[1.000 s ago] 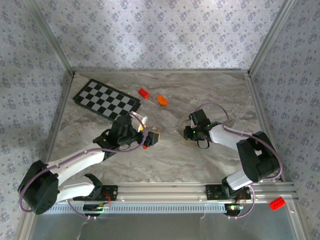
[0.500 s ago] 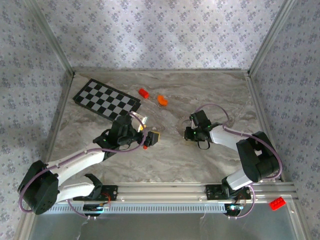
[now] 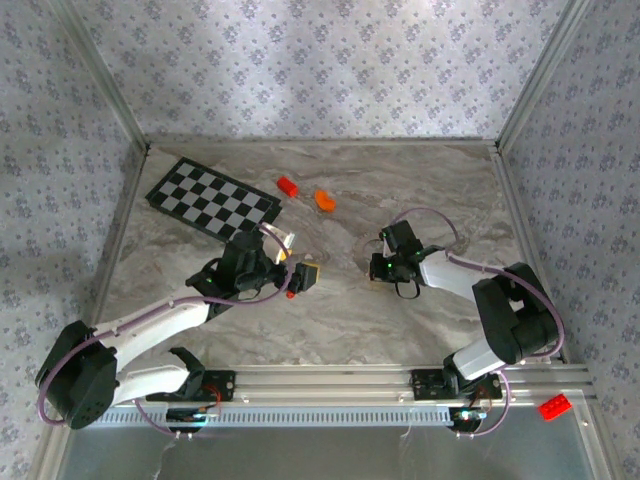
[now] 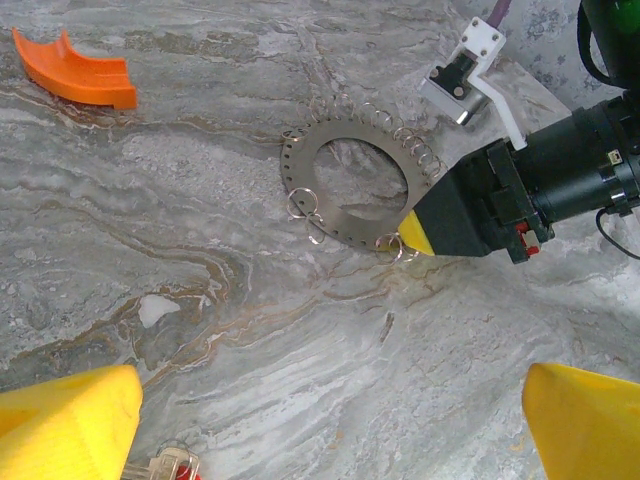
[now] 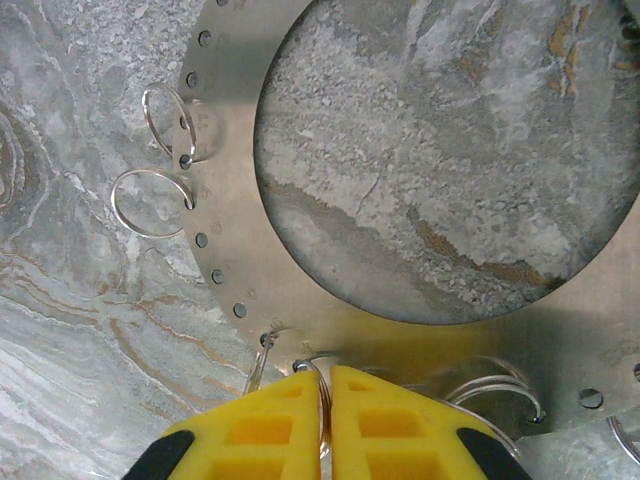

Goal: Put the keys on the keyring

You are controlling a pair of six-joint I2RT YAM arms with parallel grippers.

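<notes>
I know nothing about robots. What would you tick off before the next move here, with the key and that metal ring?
1. Right gripper shut at the rim of the keyring: ok.
2. Grip firm enough to lift it: cannot tell.
3. Left gripper open: ok.
4. Key picked up: not ok, the jaws stand wide and are not closed on it.
5. Bare table between key and keyring, with the orange block off to the side: ok.
</notes>
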